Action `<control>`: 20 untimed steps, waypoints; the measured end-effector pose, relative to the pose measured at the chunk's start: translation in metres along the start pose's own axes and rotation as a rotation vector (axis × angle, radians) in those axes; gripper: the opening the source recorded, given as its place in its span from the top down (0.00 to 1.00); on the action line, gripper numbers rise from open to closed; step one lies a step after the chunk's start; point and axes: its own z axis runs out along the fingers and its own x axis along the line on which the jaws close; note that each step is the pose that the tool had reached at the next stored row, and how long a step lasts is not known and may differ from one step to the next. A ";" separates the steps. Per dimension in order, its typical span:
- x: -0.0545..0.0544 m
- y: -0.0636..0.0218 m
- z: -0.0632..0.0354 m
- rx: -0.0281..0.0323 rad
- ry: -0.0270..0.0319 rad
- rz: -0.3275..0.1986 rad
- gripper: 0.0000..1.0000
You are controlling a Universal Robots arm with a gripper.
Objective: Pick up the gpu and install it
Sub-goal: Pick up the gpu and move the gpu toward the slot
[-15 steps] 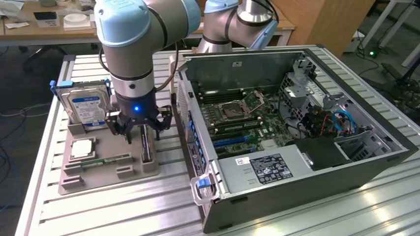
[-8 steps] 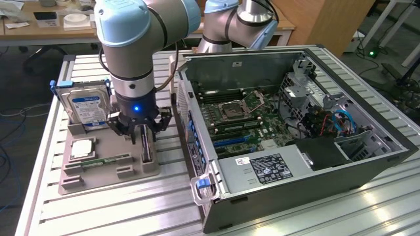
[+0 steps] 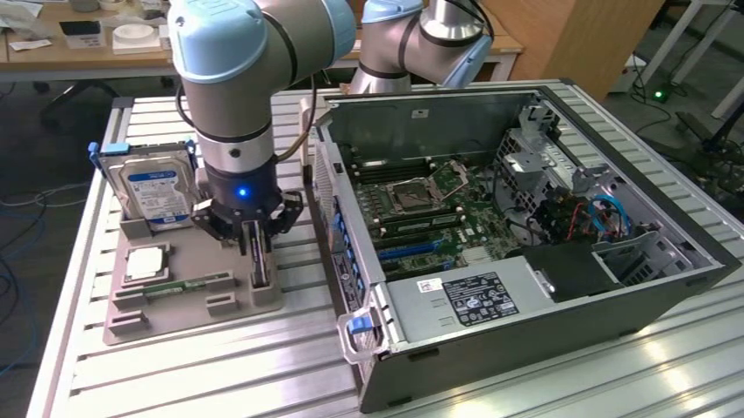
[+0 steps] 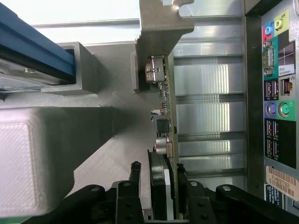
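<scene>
The graphics card (image 3: 258, 261) has not yet left its starting place: it stands on its long edge in a slot of the grey holder tray (image 3: 186, 306), which lies on the slatted tabletop (image 3: 209, 374) just beside the open computer case (image 3: 419, 122), on the exterior view's left of the case. The hand (image 3: 256, 237) is lowered straight onto the card from above, at the end of the tray nearest the case. In the wrist view the hand (image 4: 158, 171) sits astride the top edge of the card (image 4: 169, 116), with the case's rear port panel (image 4: 278, 84) close alongside. Whether the hand has clamped on the card or merely brackets it, I cannot tell. So the work looks to be at the very start of the pickup; lifting the card and seating it on the motherboard (image 3: 430, 218) inside the case are both left to do. Farther from the case, the hard drive (image 3: 157, 187), the processor chip (image 3: 146, 261) and the memory stick (image 3: 186, 286) sit in the tray.
</scene>
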 end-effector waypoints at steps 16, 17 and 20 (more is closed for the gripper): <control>-0.001 0.0001 0.0000 0.0001 0.0006 -0.015 0.61; -0.002 0.0001 0.0000 0.0001 0.0006 -0.015 0.68; -0.001 0.0001 0.0000 0.0002 0.0006 -0.015 0.68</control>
